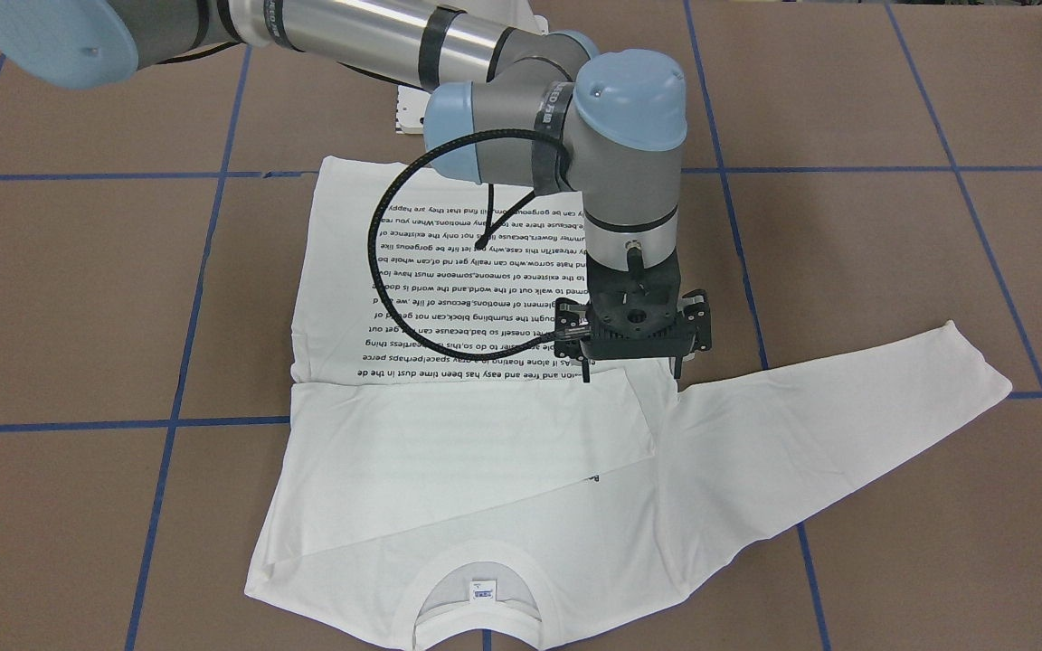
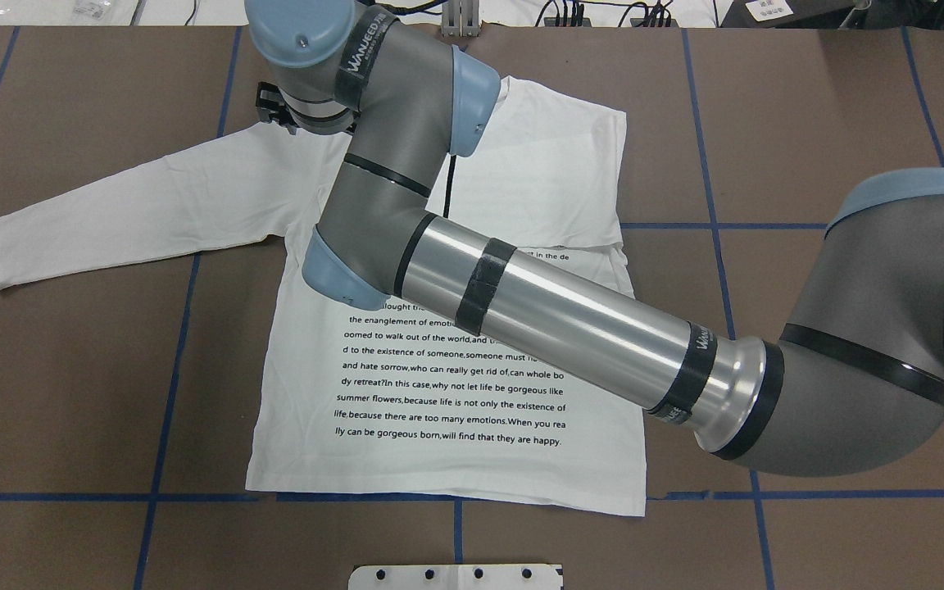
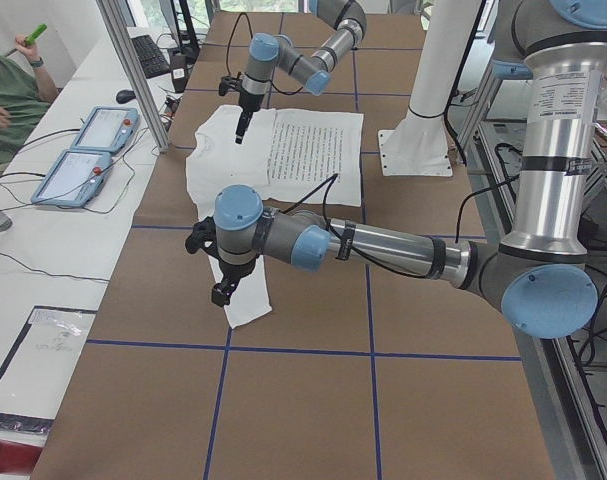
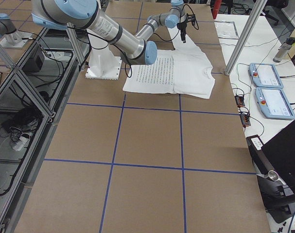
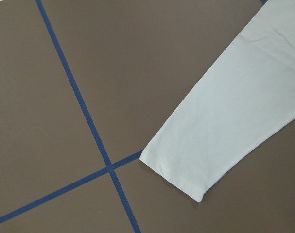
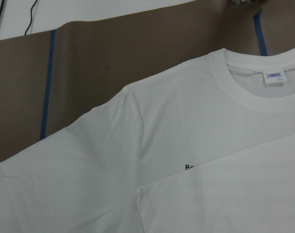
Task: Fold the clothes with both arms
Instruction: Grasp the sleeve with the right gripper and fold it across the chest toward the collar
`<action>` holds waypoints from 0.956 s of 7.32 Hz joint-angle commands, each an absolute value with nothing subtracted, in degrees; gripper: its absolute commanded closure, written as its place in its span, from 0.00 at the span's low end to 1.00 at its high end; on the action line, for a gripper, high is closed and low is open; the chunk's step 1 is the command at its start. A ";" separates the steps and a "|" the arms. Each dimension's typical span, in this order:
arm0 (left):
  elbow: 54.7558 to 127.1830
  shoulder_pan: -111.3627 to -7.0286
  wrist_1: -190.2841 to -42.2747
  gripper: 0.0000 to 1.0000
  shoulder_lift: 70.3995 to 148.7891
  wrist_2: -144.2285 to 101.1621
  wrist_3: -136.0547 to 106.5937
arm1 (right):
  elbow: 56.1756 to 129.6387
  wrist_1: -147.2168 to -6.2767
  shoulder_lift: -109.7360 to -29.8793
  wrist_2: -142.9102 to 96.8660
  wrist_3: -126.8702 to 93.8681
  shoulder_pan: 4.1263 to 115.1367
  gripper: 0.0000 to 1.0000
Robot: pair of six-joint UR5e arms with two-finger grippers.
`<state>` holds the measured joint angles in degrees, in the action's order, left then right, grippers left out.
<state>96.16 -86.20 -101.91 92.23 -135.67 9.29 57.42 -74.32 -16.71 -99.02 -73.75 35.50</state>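
The brown, matte table [image 1: 78, 298] is crossed by blue tape lines [image 5: 79, 102]. In its middle lies the shirt [image 1: 485, 434], white, smooth knit, front up, with rows of small black text [image 2: 447, 406] and its collar toward the far side from the robot. One sleeve is folded flat across the chest and covers the top rows of text. The other sleeve [image 2: 136, 205] stretches straight out to the robot's left.

The right arm [image 2: 554, 319], a shiny metal tube with grey joints, reaches across the shirt and hides part of the text. The right gripper [image 1: 634, 366] hangs by the spread sleeve's shoulder, fingers wide apart, holding nothing.

The left arm [image 3: 383, 245] carries the left gripper [image 3: 221, 292] above the cuff [image 5: 186, 170]. I cannot tell how far it is open.

The ribbed collar [image 6: 244, 92] rings a small neck label [image 6: 274, 76]; its print is too small to read.
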 commanded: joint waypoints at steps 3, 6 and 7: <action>86.85 -83.51 -113.72 0.00 92.55 -135.62 7.57 | 64.68 -75.13 -27.31 -108.03 -60.23 41.80 0.00; 84.66 -77.11 -128.34 0.00 89.39 -131.25 -11.20 | 76.51 -89.19 -37.04 -119.56 -39.61 52.08 0.00; 83.33 -75.43 -132.41 0.00 89.04 -130.79 -14.38 | 80.21 -89.38 -41.79 -123.71 -35.72 55.69 0.00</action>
